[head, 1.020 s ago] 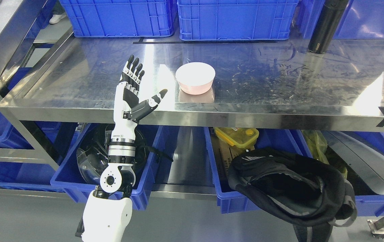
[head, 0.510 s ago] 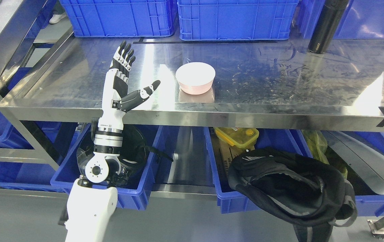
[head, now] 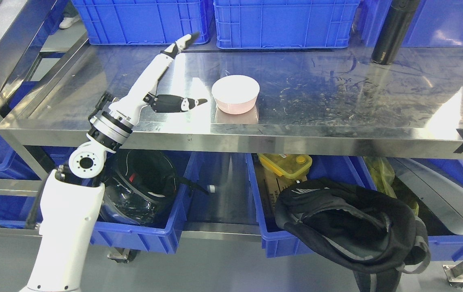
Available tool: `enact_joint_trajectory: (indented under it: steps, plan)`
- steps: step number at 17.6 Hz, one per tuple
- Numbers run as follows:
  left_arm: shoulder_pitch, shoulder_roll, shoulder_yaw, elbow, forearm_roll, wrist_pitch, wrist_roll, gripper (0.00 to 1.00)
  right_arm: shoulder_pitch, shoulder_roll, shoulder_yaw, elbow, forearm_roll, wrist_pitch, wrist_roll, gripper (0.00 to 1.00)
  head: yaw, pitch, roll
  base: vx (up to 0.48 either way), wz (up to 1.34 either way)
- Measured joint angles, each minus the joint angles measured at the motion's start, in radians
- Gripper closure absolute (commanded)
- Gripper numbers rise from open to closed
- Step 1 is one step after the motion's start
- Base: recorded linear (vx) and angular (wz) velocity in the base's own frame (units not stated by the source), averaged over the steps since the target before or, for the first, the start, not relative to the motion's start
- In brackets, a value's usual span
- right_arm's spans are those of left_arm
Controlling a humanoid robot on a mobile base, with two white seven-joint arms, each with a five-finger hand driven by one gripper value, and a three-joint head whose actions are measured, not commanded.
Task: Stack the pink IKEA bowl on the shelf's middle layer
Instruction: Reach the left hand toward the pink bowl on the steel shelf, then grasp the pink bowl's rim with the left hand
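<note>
Pink bowl (head: 235,94): round, standing upright with its mouth facing up, vertical axis, no long axis to speak of; it rests on the steel shelf (head: 337,93) toward the front edge, left of the middle, with its reflection showing on the metal below it. Left hand (head: 156,87): over the shelf to the left of the bowl, released, fingers straight and together, slanting up and away toward the blue crates (head: 284,22) at the back; thumb (head: 180,103) spread sideways, its tip pointing at the bowl and near it but apart from it; nothing held. Left arm: white, entering from the lower left. Black bottle (head: 393,30): upright at the shelf's far right rear, well apart from the bowl. Lower level: blue bins (head: 150,239), one holding a dark helmet (head: 142,186), another a yellow lidded box (head: 286,164); a black bag (head: 353,227) hangs over the front.
</note>
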Motion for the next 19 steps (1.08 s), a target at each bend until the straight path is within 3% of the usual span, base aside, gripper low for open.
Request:
enact_joint_trajectory:
  steps: [6, 11, 15, 19]
  plan:
    - [-0.061, 0.05, -0.036, 0.003, -0.247, 0.004, -0.122, 0.02, 0.0, 0.0, 0.0, 0.0, 0.0, 0.0, 0.0, 0.0, 0.0, 0.0, 0.0, 0.0, 0.0]
    - [-0.142, 0.046, -0.114, 0.005, -0.437, 0.122, -0.192, 0.02, 0.0, 0.0, 0.0, 0.0, 0.0, 0.0, 0.0, 0.0, 0.0, 0.0, 0.0, 0.0, 0.0]
    - [-0.205, 0.033, -0.196, 0.007, -0.514, 0.227, -0.231, 0.02, 0.0, 0.0, 0.0, 0.0, 0.0, 0.0, 0.0, 0.0, 0.0, 0.0, 0.0, 0.0, 0.0]
    - [-0.235, 0.014, -0.262, 0.021, -0.554, 0.261, -0.259, 0.01, 0.0, 0.0, 0.0, 0.0, 0.0, 0.0, 0.0, 0.0, 0.0, 0.0, 0.0, 0.0, 0.0]
